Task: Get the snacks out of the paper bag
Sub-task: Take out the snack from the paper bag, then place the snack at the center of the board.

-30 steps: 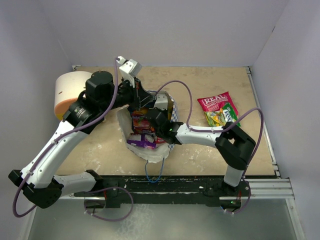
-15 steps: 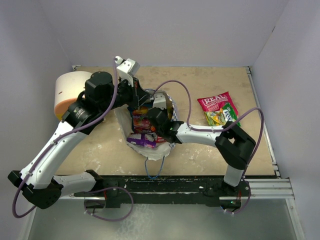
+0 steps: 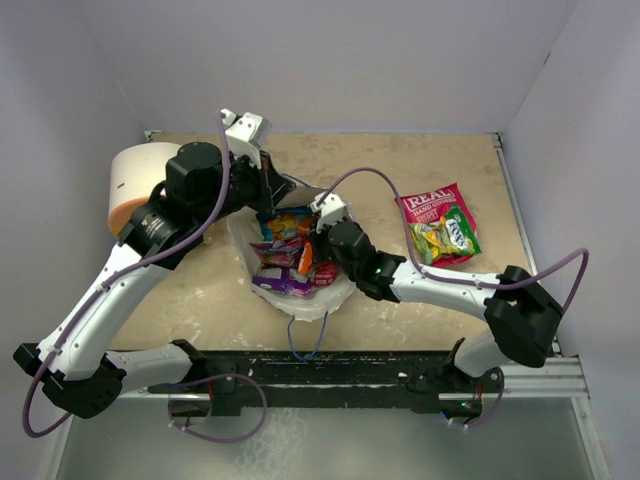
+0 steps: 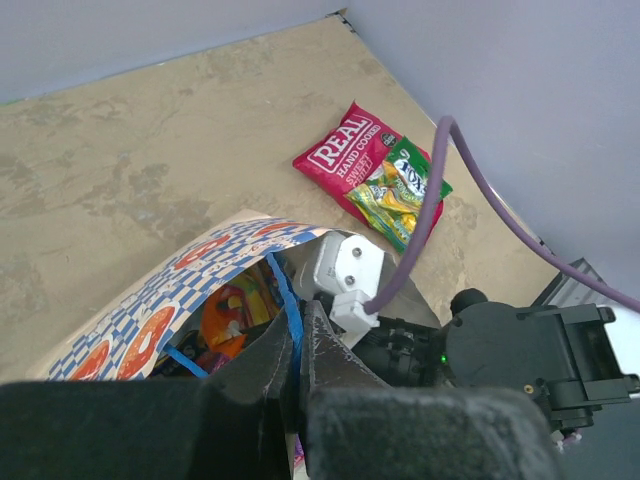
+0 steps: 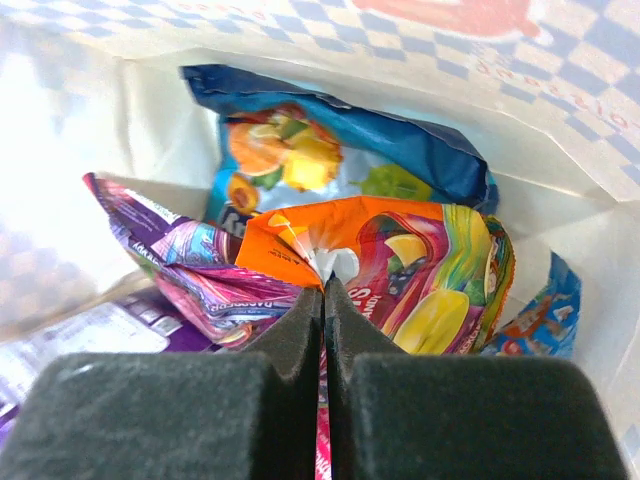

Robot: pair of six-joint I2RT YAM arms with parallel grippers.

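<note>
Evidently the step in hand was the pulling of a snack out of the paper bag (image 3: 312,306), which was set near the middle of the table (image 3: 200,290) with its mouth open and several packets crowded inside. The left gripper (image 4: 297,338) was seen fully closed on the bag's upper edge, with the blue cord handle (image 4: 282,300) pinched between its fingers, so that the opening was held up. The right gripper (image 5: 322,288) was pushed into the mouth and clamped tight on the crimped end of an orange packet (image 5: 410,255). That packet was lying beside a purple packet (image 5: 190,262) and in front of a blue packet (image 5: 400,150). Two snacks were already laid on the table well to the right of the bag: a pink-red REAL packet (image 3: 428,204), overlapped by a yellow-green packet (image 3: 446,238).

It was judged that the orange packet would next have to be drawn back through the mouth, with the bag's edge held firm so that the bag was not dragged along. Only a thin seam was gripped, so a slow, straight pull was called for, and a slip was thought possible.
</note>
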